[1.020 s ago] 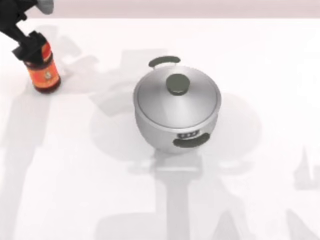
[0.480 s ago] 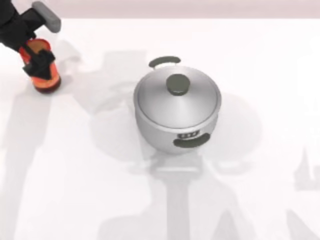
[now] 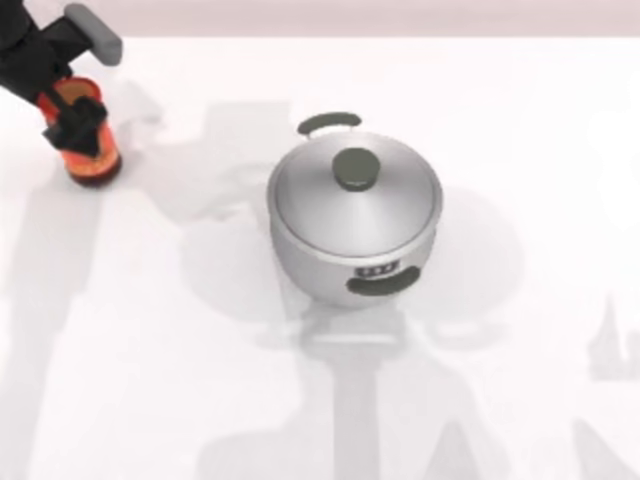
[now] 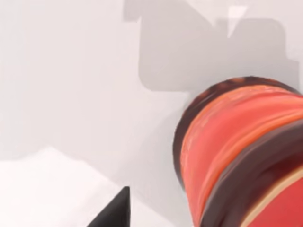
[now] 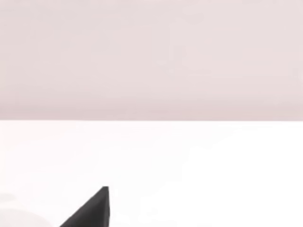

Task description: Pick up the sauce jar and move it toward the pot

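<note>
The sauce jar point(image 3: 88, 150), with its red-orange lid and orange label, stands at the table's far left. My left gripper point(image 3: 73, 116) has come down over its upper part and is open, straddling the jar. In the left wrist view the sauce jar point(image 4: 241, 156) looms large, and a strip of bare table separates it from the one dark fingertip point(image 4: 116, 213) that shows; the other finger is hidden. The silver pot point(image 3: 353, 215), with domed lid, dark knob and two dark handles, sits mid-table to the right of the jar. Only a dark fingertip point(image 5: 97, 210) of my right gripper shows, over bare table.
The white table point(image 3: 520, 110) stretches between jar and pot and beyond the pot to the right. Its far edge meets a pale pinkish wall point(image 5: 151, 56).
My left gripper dropped from behind the jar's lid down over the jar's top, then held nearly still. The jar stays in its place. The pot has not moved.
</note>
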Available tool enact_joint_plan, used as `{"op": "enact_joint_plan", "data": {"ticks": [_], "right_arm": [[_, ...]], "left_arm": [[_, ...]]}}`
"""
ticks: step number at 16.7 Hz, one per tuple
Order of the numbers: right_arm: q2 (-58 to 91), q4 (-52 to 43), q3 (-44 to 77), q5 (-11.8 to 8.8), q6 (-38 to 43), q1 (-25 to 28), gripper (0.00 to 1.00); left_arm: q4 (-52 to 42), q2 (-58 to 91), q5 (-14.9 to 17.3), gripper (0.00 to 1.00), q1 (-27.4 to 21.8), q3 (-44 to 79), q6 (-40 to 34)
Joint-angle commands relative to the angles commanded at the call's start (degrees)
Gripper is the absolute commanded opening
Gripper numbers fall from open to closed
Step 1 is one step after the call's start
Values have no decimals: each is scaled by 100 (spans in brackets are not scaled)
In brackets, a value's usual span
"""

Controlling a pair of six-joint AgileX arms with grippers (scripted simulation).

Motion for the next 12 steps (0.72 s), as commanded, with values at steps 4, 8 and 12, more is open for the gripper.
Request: {"op": "enact_joint_plan", "data": {"ticks": [4,8,12], "right_arm": [[0,0,0,0,0,0,100],[0,0,0,0,0,0,100],[0,0,0,0,0,0,100]], "left_arm": [[0,0,0,40,0,0,0],[0,0,0,10,0,0,0],[0,0,0,0,0,0,0]]}}
